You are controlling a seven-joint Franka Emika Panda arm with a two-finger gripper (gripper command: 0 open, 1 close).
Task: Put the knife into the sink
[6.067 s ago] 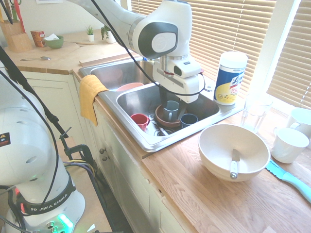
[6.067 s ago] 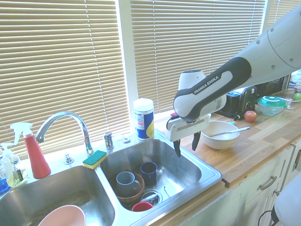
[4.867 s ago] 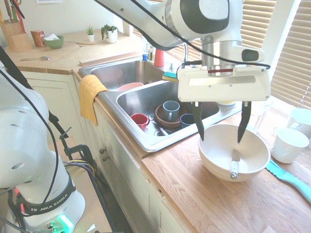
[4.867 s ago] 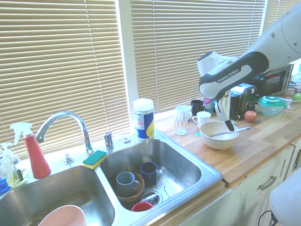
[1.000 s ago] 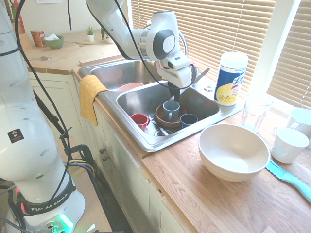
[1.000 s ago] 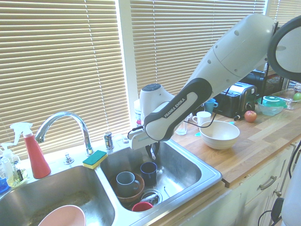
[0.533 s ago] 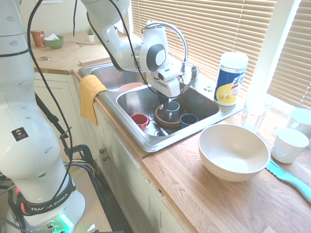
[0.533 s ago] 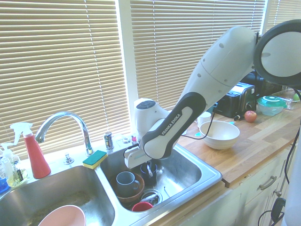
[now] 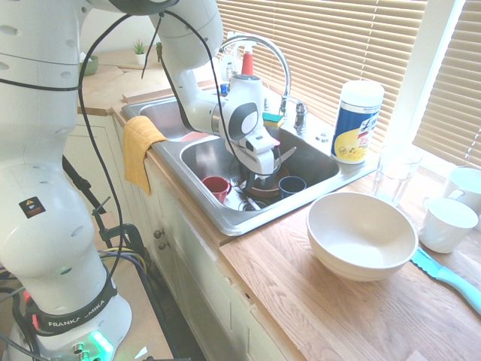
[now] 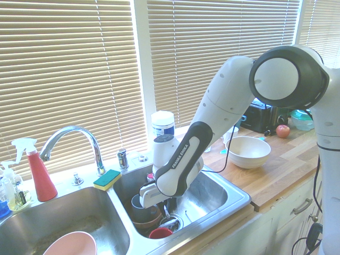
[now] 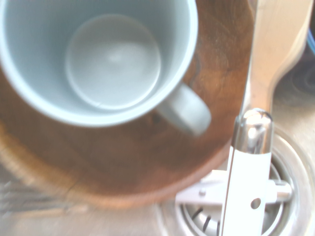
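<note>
End effector (image 9: 254,183) pointing down, low inside the sink (image 9: 316,167) basin, clamped on the knife (image 11: 246,182). Knife handle hangs over the drain, beside a brown bowl (image 11: 123,167) holding a grey-blue mug (image 11: 98,59). Red cup (image 9: 216,186), dark cup (image 9: 291,184) crowd close; basin walls near.

The wooden butcher-block worktop (image 9: 353,301) carries a large cream ceramic bowl (image 9: 361,235), two white mugs (image 9: 449,224), a clear drinking glass (image 9: 395,174), a turquoise-handled serrated knife (image 9: 446,274), a wipes canister (image 9: 356,121) and the inset stainless steel double sink (image 9: 225,154)
</note>
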